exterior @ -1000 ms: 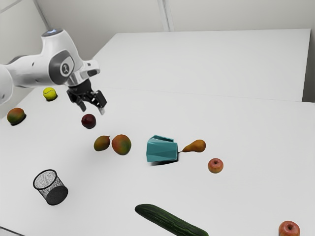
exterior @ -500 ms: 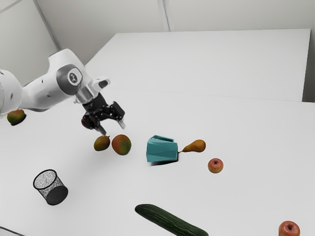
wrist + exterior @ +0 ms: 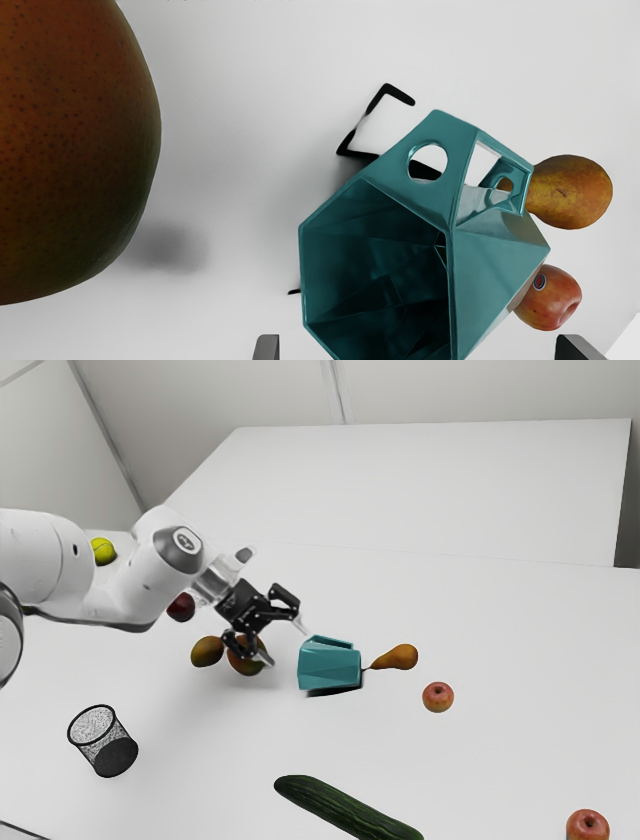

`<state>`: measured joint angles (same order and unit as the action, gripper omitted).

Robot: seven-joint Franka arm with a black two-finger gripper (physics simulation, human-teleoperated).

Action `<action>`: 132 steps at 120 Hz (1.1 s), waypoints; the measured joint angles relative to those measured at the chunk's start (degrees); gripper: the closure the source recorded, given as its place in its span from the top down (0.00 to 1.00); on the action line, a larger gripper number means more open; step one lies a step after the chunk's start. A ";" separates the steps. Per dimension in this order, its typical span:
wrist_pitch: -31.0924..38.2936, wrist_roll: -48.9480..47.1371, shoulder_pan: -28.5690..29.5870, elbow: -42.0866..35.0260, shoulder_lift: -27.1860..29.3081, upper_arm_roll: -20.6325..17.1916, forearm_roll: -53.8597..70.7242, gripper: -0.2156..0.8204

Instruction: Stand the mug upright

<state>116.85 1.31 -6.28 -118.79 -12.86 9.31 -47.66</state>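
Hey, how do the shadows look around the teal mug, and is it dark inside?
Wrist view: crisp black shadow by the handle of the teal mug, blurry grey patch on the table beside the mango, dark inside the mug, outer facets paler; exterior view: narrow dark shadow under the mug.

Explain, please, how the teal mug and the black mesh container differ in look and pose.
The mug has solid, flat-faceted teal walls; the mesh container has round, see-through black ones. The mug lies on its side, whereas the container appears to stand upright. The mug has a handle; no handle is visible on the container. Both are hollow, with an open mouth.
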 joint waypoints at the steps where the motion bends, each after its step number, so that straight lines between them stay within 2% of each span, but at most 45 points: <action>1: 0.11 0.03 -0.03 -0.01 -0.06 0.00 -0.36 0.79; 34: 4.01 1.38 -1.53 -0.07 -2.84 0.00 -9.33 0.79; 69: 7.07 2.89 -3.33 0.20 -4.36 -0.07 -13.39 0.77; 89: 8.19 3.50 -3.80 0.20 -4.39 -0.08 -14.12 0.58; 114: 8.78 4.05 -4.11 0.17 -4.24 -0.08 -14.91 0.24; 132: 9.00 4.13 -4.40 0.12 -3.92 -0.08 -15.11 0.15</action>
<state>125.85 5.44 -10.68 -118.67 -16.78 9.23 -62.77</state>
